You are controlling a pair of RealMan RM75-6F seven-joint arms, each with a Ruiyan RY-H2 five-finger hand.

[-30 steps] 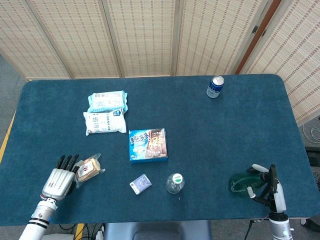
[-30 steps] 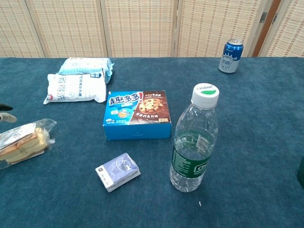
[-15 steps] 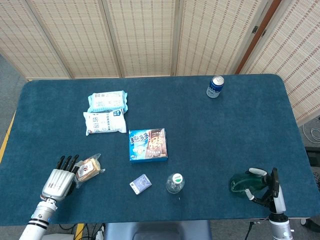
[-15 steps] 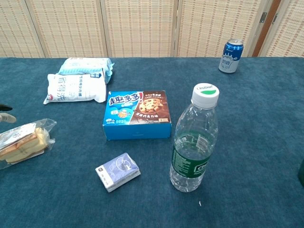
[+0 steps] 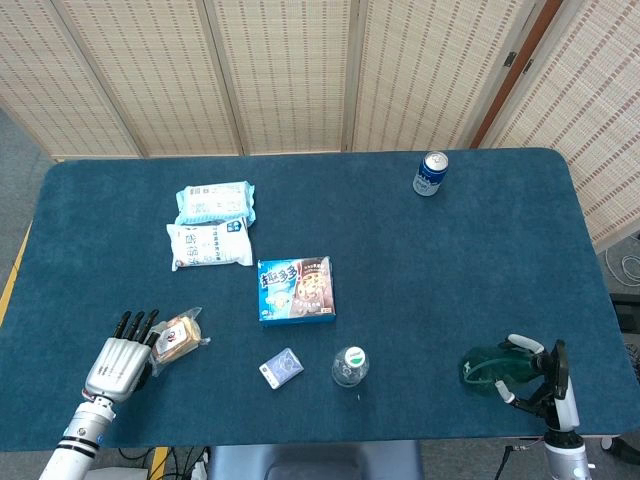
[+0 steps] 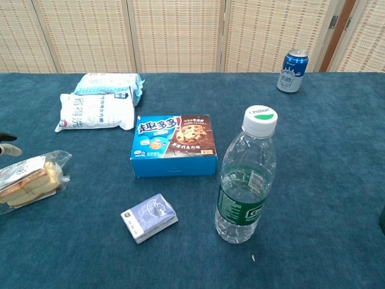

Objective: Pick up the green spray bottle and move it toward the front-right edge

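Matt blue cloth table (image 5: 450,270); clear glossy plastic water bottle (image 6: 246,177); shiny metal can (image 6: 292,71); glossy cardboard cookie box (image 6: 174,145).

The surface (image 5: 450,270) is covered in dark blue, carpet-like fabric with rounded far corners. Behind its far edge stands a folding screen (image 5: 280,70) of woven, beige patterned panels set in pale wooden frames; the panels meet at angles. To the right of the screen's centre, one reddish-brown post (image 5: 510,70) leans diagonally between two panels. Left of the surface, grey floor (image 5: 15,190) is visible, with a yellow strip (image 5: 10,285) running along the surface's left edge. Lighting is even and diffuse, with only soft shadows.
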